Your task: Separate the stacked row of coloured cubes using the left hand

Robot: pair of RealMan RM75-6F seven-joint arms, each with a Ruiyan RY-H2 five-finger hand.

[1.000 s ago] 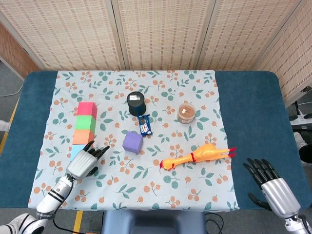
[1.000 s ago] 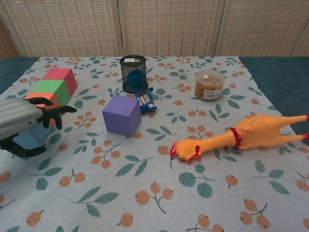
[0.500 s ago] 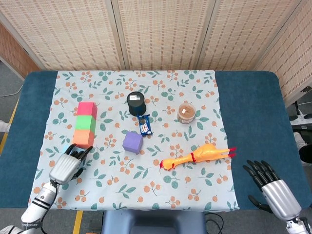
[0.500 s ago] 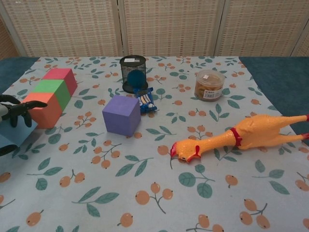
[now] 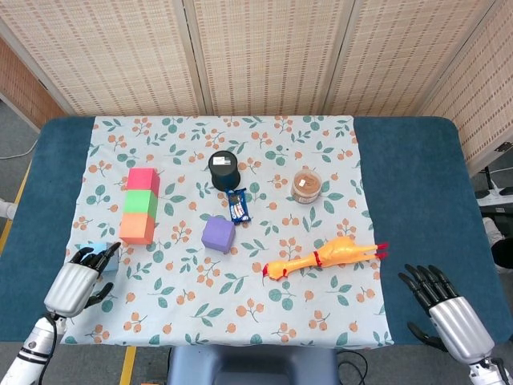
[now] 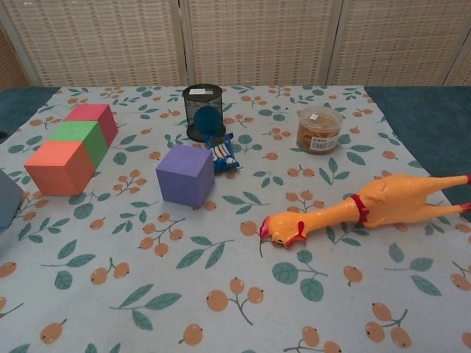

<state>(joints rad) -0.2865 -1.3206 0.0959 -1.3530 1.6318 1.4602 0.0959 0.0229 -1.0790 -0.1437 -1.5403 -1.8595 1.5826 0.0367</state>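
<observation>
My left hand is open above the pale blue cube at the lower left of the frame, apart from the matte pink, green and orange cubes touching in a row. My right hand, lower right, holds nothing, fingers spread. A leaf-printed cloth covers the blue table; woven screens stand behind.

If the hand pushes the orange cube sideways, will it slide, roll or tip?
The orange cube probably slides: it rests on a flat face, and flat faces do not roll. It looks like light foam, so likely easy to move. The green cube touching it may shift too.
</observation>
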